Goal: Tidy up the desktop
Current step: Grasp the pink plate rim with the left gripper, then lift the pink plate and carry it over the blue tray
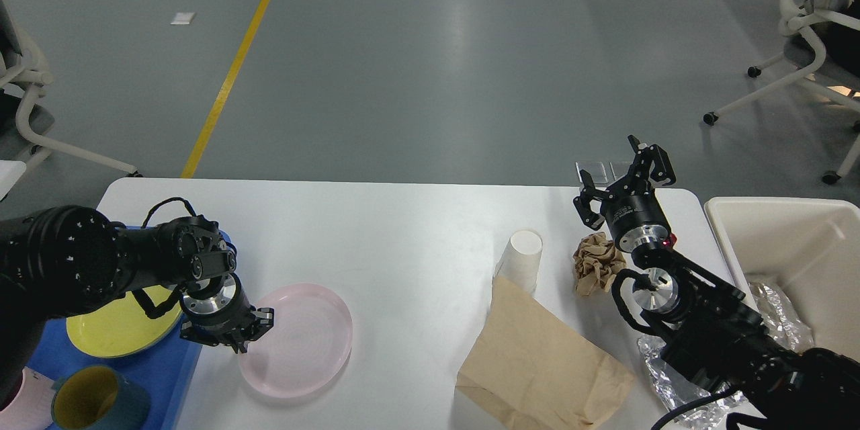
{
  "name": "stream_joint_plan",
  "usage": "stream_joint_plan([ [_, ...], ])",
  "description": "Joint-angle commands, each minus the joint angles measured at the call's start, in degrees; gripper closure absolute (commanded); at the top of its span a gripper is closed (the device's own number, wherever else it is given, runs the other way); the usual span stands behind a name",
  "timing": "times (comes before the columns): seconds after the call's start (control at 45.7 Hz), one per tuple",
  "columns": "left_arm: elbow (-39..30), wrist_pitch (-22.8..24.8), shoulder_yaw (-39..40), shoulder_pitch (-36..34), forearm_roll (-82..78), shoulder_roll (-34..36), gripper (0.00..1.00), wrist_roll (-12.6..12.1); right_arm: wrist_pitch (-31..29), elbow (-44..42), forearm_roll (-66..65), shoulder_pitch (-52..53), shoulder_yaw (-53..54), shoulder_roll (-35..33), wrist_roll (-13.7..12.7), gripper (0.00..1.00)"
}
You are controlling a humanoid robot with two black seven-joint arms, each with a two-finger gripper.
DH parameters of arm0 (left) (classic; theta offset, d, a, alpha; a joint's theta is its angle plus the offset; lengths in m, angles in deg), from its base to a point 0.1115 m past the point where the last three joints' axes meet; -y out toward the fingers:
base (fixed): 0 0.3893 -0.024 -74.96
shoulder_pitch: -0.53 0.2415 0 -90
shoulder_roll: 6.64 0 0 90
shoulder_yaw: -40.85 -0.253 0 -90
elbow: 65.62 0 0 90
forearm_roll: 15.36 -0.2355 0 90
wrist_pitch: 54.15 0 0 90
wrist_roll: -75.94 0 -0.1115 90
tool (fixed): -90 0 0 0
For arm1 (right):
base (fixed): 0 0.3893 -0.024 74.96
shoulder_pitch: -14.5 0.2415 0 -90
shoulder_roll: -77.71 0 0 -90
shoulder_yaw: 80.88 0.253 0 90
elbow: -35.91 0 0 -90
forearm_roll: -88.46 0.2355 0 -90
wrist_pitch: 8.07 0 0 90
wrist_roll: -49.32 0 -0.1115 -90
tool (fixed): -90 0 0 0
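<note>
Brown paper bag (537,363) nearest: light, floppy, pinch an edge. Left gripper (236,334) at stiff pink plate (299,339) rim, fingers unclear; right gripper (621,181) spread, empty, over desktop (403,228)

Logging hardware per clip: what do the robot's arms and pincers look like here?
Both arms are black and thick, built of rounded segments, each with a polished silver ring at the wrist. Thin black cables loop outside near each wrist. The left pincer and right pincer are black, with two angular fingers. A small red light shows by the right wrist.

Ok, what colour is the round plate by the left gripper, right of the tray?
Pale pink: the round plastic plate, clearest in the head view.
</note>
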Motion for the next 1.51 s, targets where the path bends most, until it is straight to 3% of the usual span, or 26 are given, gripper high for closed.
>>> stream_joint_plan([
  [0.0, 0.02, 2.65, 0.14, -3.36, 0.02, 0.4, 1.0, 0.05, 0.0, 0.0, 0.0, 0.01, 0.0, 0.0, 0.0, 0.0],
  [0.634, -0.94, 19.07, 3.04, -21.73, -0.33, 5.58, 1.0, -0.04, 0.0, 0.0, 0.0, 0.09, 0.0, 0.0, 0.0, 0.0],
  [1.006, -5.25, 19.07, 2.86, -38.35, -0.33, 13.75, 1.0, 0.05, 0.0, 0.0, 0.0, 0.01, 0.0, 0.0, 0.0, 0.0],
  [1.115, -5.08, 19.07, 2.42, -36.86, -0.51, 14.37, 1.0, -0.04, 0.0, 0.0, 0.0, 0.09, 0.0, 0.0, 0.0, 0.0],
  [1.225, -3.41, 19.07, 1.37, -29.4, -0.07, 17.09, 1.0, 0.49, 0.0, 0.0, 0.0, 0.01, 0.0, 0.0, 0.0, 0.0],
  [1.487, 12.67, 19.07, 2.42, -14.72, 0.72, 22.98, 1.0, 0.66, 0.0, 0.0, 0.0, 0.01, 0.0, 0.0, 0.0, 0.0],
])
